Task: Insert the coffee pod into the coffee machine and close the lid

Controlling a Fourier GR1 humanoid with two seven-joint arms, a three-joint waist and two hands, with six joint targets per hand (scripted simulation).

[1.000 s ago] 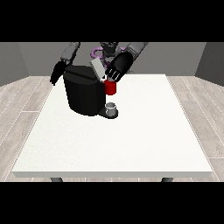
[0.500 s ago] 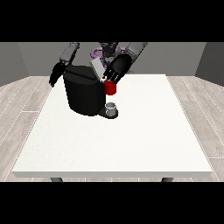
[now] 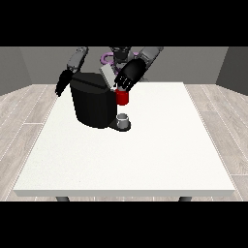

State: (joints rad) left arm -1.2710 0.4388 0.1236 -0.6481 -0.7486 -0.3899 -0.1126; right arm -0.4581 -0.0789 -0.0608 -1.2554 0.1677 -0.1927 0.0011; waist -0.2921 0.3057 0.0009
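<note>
The black coffee machine (image 3: 91, 104) stands on the far left part of the white table (image 3: 145, 160). Its grey lid (image 3: 105, 76) is raised and tilted. The hand at the view's right (image 3: 130, 75) hovers just right of the lid, its spread fingers reaching down towards a red thing at the machine (image 3: 122, 98). A small grey thing (image 3: 123, 119) sits on the machine's base below the red thing; I cannot tell it for the pod. The hand at the view's left (image 3: 62, 84) hangs by the machine's far left side with relaxed fingers, holding nothing.
The robot's torso (image 3: 118, 53) is behind the machine at the table's far edge. The table's bare white top stretches from the machine to the near and right edges.
The hand at the view's right has come slightly lower, closer to the lid and the red thing. The lid seems tilted as before. The other hand has barely moved.
</note>
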